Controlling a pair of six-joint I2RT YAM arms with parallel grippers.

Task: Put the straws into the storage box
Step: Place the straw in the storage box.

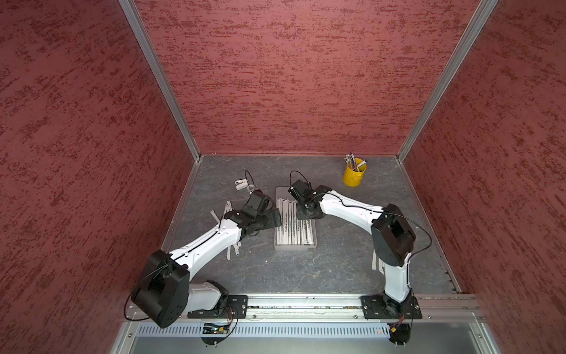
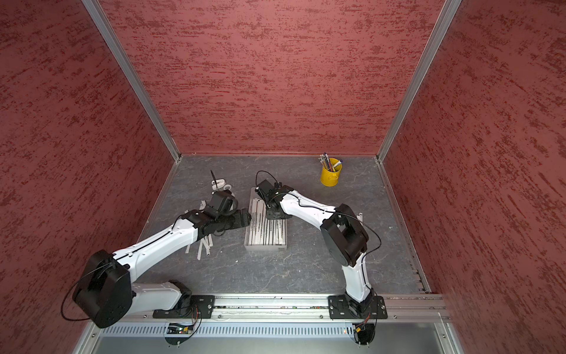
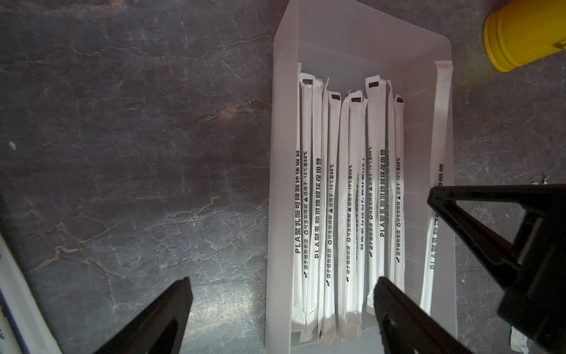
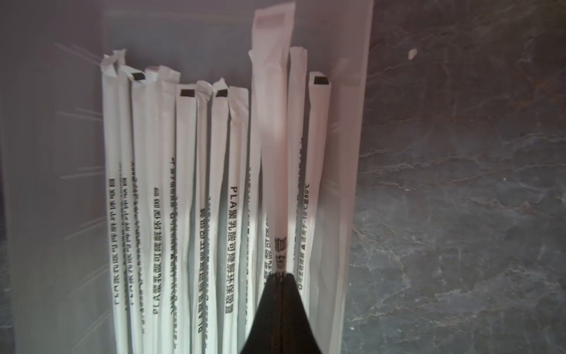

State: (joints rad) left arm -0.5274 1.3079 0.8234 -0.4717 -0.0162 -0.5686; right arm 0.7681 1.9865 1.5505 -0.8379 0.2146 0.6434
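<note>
Far left, some loose straws (image 1: pixel 228 208) lay on the table (image 1: pixel 306 275), half under the left arm (image 1: pixel 208 242), so the job looked far from done. The left gripper (image 3: pixel 283 280) was spread wide with nothing in it. One finger was over the tabletop and one over the storage box (image 3: pixel 280 153), straddling its wall. My worry: if it dipped right there, a finger would clip that wall and shove the box.

The right gripper (image 4: pixel 280 275) was pinched tight on a single straw (image 4: pixel 274 138), just above the packed row. The wrapper looked floppy, and in the left wrist view that straw ran right along the box wall on the right arm's side. Letting go there could've left it riding the rim or sliding out. A few more straws (image 1: pixel 376 263) sat beside the right arm (image 1: pixel 346 205).

Containers: the box held roughly ten straws (image 3: pixel 349 199) lying lengthwise side by side, with room to spare. The yellow cup (image 1: pixel 353 177), well apart at the back right, held only pens (image 1: pixel 352 162).
</note>
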